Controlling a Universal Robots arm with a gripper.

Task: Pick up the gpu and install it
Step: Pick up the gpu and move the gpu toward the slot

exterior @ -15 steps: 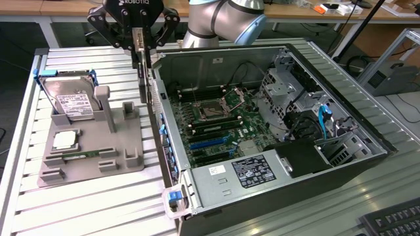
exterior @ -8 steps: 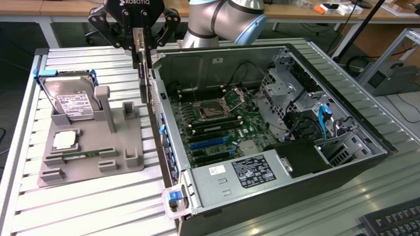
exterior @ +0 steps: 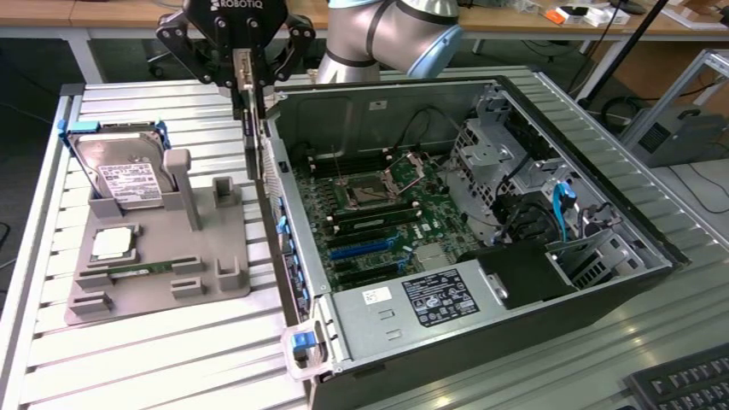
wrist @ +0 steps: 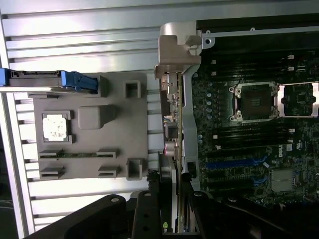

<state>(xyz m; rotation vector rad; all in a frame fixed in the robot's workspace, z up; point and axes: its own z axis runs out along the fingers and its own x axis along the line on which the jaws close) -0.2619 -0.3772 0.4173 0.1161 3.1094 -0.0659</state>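
Observation:
The gpu (exterior: 251, 128) hangs edge-on and upright from my gripper (exterior: 246, 79), which is shut on its upper edge. It is lifted off the table and hovers over the case wall at the exterior view's left, between the grey fixture (exterior: 217, 256) and the open computer case (exterior: 603, 222). In the wrist view the gpu (wrist: 172, 124) appears as a thin strip with its silver end bracket (wrist: 179, 45) at the far end. There the gripper (wrist: 170, 201) has a black finger on each side of the card. The motherboard's blue card slots (exterior: 364, 248) lie inside the case, below and to the exterior view's right of the card.
The grey fixture holds a silver hard drive (exterior: 125, 175) in a blue frame, a processor chip (exterior: 112, 243) and a narrow memory stick (exterior: 137, 272). Inside the case are the motherboard (wrist: 249, 129), a power supply (exterior: 439, 299) and drive cages (exterior: 513, 162). A keyboard (exterior: 684, 384) lies at the near right.

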